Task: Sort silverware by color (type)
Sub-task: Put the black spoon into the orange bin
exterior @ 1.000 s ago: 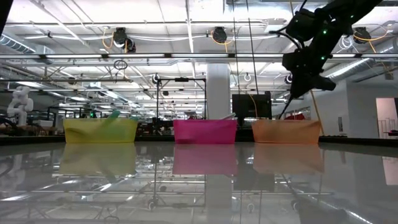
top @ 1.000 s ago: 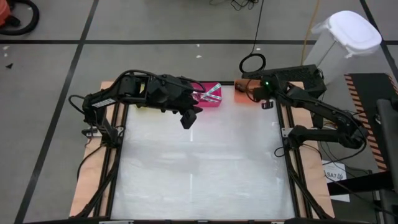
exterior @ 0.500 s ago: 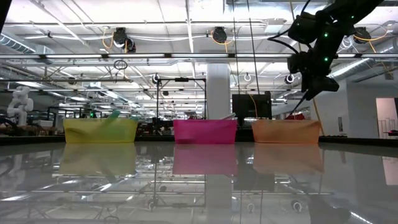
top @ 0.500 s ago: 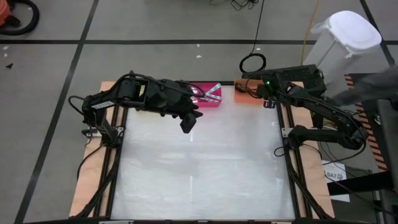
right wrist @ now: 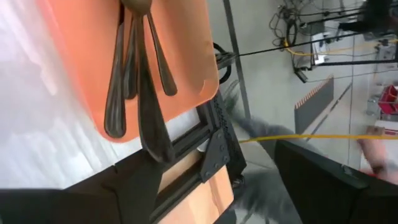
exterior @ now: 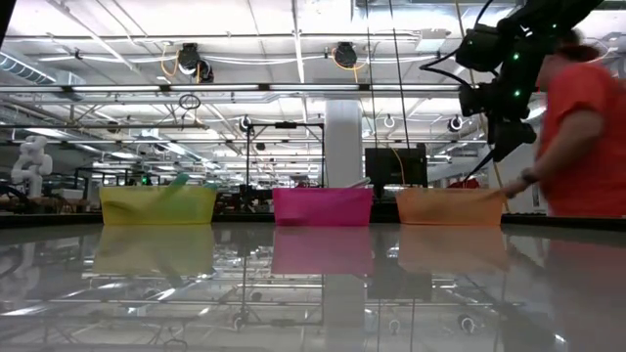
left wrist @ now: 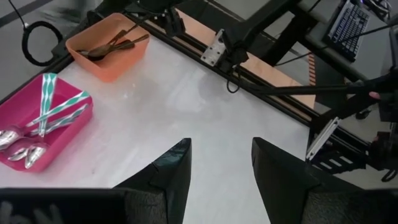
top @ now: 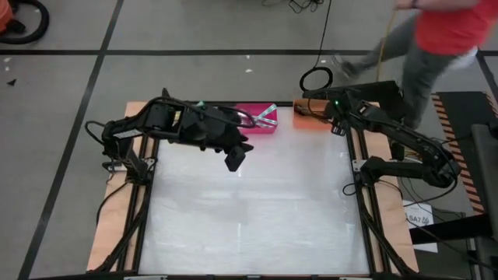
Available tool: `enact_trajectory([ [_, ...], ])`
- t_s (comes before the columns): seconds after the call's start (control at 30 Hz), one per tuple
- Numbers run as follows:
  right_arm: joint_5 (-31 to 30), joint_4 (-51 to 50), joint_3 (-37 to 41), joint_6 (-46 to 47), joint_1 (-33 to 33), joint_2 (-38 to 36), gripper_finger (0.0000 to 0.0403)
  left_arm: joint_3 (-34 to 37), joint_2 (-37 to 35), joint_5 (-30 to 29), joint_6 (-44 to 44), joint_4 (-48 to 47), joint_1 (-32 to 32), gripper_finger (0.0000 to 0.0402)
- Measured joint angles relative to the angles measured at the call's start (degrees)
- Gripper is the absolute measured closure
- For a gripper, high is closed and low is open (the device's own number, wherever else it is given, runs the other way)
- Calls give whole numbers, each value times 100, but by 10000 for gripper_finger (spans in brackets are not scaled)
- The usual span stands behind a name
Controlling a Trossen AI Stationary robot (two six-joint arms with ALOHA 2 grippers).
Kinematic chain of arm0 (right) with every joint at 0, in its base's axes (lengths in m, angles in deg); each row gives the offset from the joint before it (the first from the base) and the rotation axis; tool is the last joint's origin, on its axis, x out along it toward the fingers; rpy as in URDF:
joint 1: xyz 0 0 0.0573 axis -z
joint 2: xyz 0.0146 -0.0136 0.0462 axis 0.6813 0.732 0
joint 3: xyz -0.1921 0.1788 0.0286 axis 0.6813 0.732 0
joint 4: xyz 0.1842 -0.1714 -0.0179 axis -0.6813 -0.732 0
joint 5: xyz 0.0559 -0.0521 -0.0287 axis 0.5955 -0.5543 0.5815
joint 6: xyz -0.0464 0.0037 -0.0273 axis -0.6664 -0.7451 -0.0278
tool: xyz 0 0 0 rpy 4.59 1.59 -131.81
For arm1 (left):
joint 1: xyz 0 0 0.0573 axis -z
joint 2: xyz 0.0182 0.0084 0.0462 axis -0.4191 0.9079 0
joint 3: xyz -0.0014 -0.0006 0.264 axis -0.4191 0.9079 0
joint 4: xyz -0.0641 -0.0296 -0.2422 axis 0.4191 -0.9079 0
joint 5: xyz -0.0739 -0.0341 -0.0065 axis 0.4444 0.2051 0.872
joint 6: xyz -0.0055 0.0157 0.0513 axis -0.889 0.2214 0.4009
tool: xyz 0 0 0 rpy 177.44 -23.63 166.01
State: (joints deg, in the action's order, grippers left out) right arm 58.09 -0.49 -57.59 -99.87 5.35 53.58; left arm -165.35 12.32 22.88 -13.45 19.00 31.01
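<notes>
As far as the four views reach, no silverware lies loose on the white table (top: 249, 210) — every piece visible sits in a bin. Teal-handled spoons (left wrist: 53, 106) with shiny silver bowls cross one another in the pink bin (left wrist: 18, 165), at the left edge of the left wrist frame; so that bin appears to hold one kind. Dark grey spoons (right wrist: 134, 68) lie in the orange bin (right wrist: 186, 43), upper middle of the right wrist frame. A yellow bin (exterior: 156, 205) stands left in the low view; something teal shows at its rim, contents otherwise hidden.

Judgement: sorting looks close to finished, or finished.

Right gripper (top: 336, 131) hangs above the orange bin, upper right of the overhead frame; fingers spread wide and empty, dark spoons below them. Left gripper (left wrist: 221, 168) hovers over bare table beside the pink bin, upper centre-left overhead; fingers parted, nothing between them.

A person in an orange top (exterior: 592, 137) stands behind the table at right, a hand near the orange bin.
</notes>
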Motion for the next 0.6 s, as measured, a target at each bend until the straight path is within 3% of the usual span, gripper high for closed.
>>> enact_trajectory([
  [0.13, 212, -380, -249, 147, -31, -11, 107, 0, 0, -4, -95, -15, 100, 233],
  [0.4, 1262, -516, -497, 665, -2, 92, 121, 0, 0, -2, -213, -17, 189, 233],
  [0.6, 814, -297, -420, 1187, 181, 659, 115, 0, 0, -2, -281, -17, 197, 233],
])
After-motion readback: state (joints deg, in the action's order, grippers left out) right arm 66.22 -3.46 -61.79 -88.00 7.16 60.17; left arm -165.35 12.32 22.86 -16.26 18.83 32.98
